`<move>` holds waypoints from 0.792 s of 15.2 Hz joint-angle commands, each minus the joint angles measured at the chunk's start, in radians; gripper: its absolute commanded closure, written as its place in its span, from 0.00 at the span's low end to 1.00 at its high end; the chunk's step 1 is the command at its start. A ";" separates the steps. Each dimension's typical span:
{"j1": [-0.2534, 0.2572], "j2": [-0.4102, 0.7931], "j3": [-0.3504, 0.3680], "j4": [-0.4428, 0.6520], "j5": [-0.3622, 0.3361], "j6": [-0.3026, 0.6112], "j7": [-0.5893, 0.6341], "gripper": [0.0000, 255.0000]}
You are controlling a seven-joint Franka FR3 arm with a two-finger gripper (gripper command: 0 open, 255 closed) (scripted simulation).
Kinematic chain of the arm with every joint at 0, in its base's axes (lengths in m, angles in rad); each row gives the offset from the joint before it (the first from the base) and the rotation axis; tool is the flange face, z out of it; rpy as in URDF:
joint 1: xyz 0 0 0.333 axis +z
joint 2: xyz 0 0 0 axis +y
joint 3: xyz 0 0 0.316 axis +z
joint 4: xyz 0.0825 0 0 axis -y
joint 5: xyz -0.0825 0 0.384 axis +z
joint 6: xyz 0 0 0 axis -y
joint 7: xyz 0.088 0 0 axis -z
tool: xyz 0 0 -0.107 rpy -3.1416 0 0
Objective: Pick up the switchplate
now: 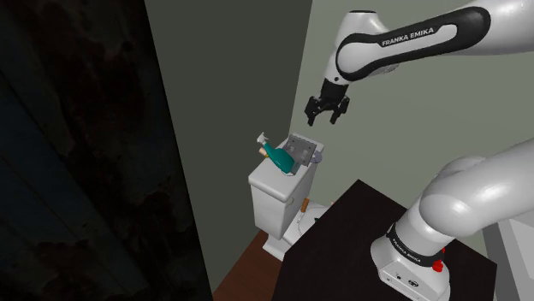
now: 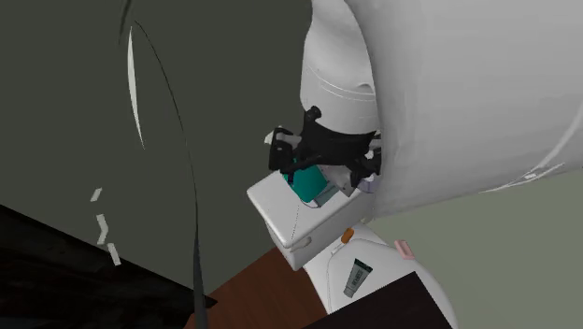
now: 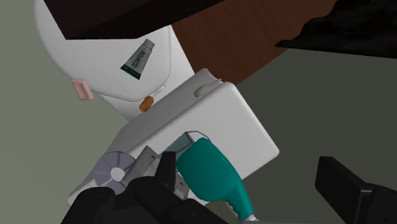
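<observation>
Grey switchplate lay on the toilet tank touching a teal bottle, which the gripper, fingers apart, risked toppling

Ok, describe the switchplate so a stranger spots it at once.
Find the white toilet tank. On its lid, between a teal bottle and a silver disc, sits the grey switchplate. It alone is grey and rectangular.
</observation>
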 commanded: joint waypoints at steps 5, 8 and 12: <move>-0.032 0.201 -0.027 -0.011 0.014 0.229 0.050 0.00; -0.044 0.312 -0.043 0.006 0.032 0.330 0.066 0.00; -0.059 0.465 -0.063 0.047 0.073 0.451 0.075 0.00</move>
